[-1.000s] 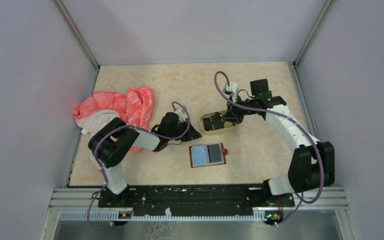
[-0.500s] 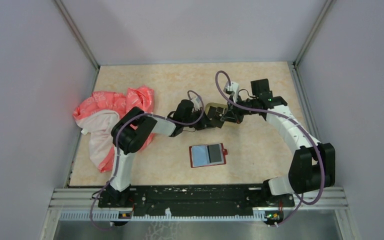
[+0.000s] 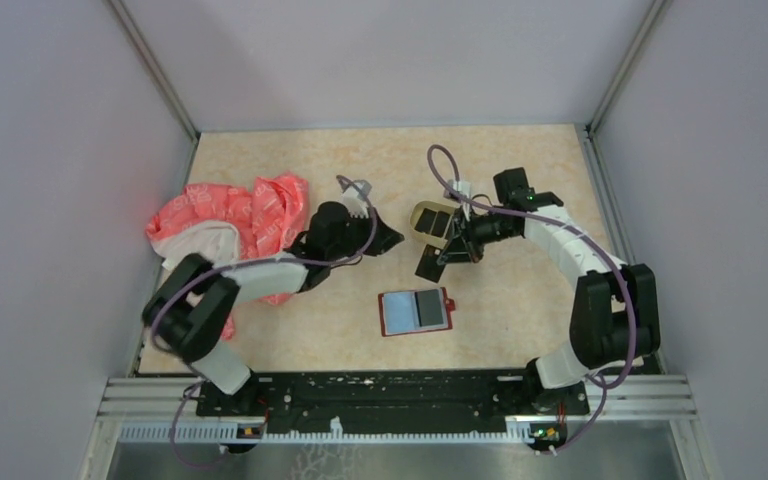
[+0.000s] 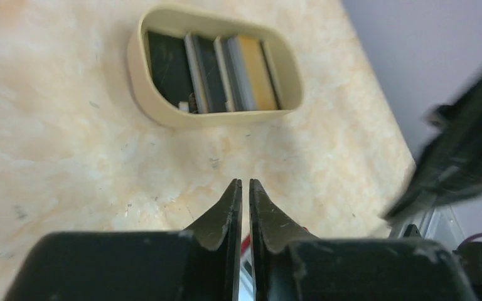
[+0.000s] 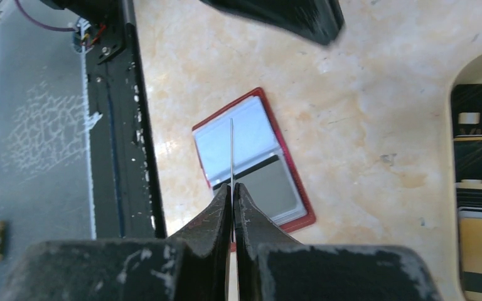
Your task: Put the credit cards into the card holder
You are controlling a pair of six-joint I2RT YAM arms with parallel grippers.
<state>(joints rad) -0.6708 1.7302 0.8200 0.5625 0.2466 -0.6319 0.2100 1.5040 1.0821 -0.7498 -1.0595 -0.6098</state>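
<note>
Your right gripper [image 5: 233,188] is clenched on a dark credit card [image 3: 430,263], held edge-on near the card holder [image 3: 448,302]'s far side; your left gripper [image 4: 245,183], barely parted and empty, sits far-left of the card holder.

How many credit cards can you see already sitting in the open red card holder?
1. In the card holder, an empty light-blue sleeve fills the left half and a grey card the right half. More cards may be hidden beneath them.
</note>
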